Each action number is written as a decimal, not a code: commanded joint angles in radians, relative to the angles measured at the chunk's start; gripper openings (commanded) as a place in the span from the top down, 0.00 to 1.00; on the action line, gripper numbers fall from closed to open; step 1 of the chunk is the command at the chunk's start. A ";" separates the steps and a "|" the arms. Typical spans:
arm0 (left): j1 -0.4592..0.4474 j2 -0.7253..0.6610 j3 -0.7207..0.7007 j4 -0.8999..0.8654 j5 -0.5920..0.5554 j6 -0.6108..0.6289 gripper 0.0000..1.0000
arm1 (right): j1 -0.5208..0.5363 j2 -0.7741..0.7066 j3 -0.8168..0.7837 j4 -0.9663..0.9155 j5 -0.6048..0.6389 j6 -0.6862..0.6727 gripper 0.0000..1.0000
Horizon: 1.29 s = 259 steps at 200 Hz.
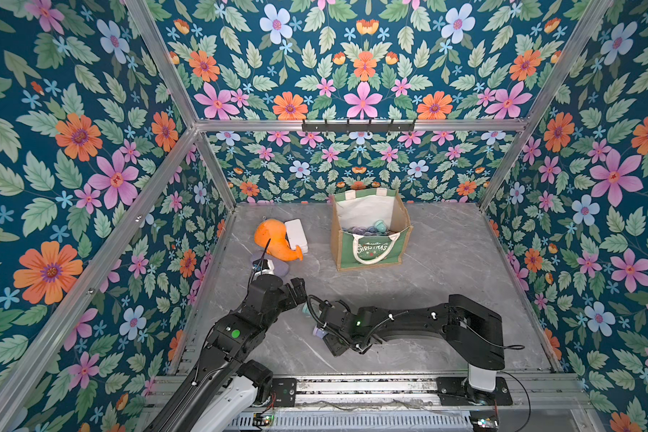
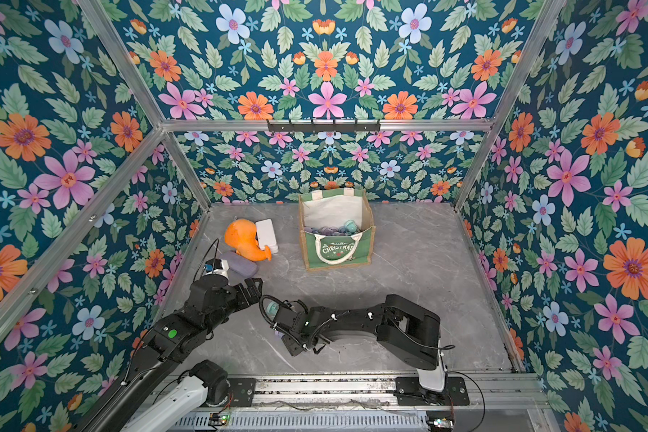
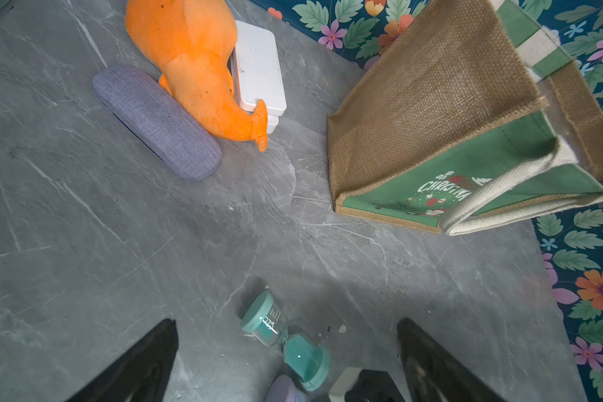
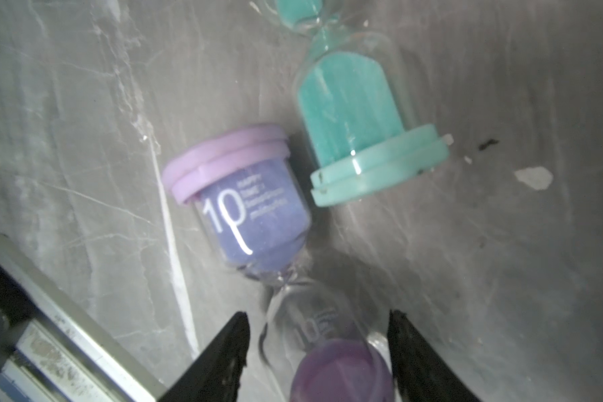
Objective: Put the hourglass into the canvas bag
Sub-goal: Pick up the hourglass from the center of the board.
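My right claw (image 4: 319,315) hangs low over the near middle of the grey table (image 1: 446,269). Its jaws are parted on either side of one glass bulb of the purple hourglass (image 4: 244,209), which lies on its side just beside a teal hourglass (image 4: 355,115); I cannot tell whether they touch the glass. My left claw (image 1: 296,290), released and holding nothing, hovers just left of both, and the canvas bag (image 1: 380,250) stands open, well apart at the far middle.
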 commanded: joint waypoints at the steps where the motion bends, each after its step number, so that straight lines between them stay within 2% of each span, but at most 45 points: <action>1: 0.001 -0.002 -0.002 0.007 -0.001 -0.012 0.00 | 0.004 0.005 0.003 -0.023 0.013 -0.012 0.37; 111: 0.001 0.006 -0.008 0.033 0.003 -0.019 0.00 | 0.011 0.019 0.008 -0.025 0.032 -0.013 0.54; 196: 0.001 -0.007 0.016 0.024 -0.009 -0.017 0.00 | 0.011 -0.022 0.036 -0.047 0.035 -0.029 0.58; 259: 0.002 -0.019 0.067 -0.004 -0.037 -0.004 0.00 | -0.017 -0.140 0.011 -0.046 0.023 -0.024 0.58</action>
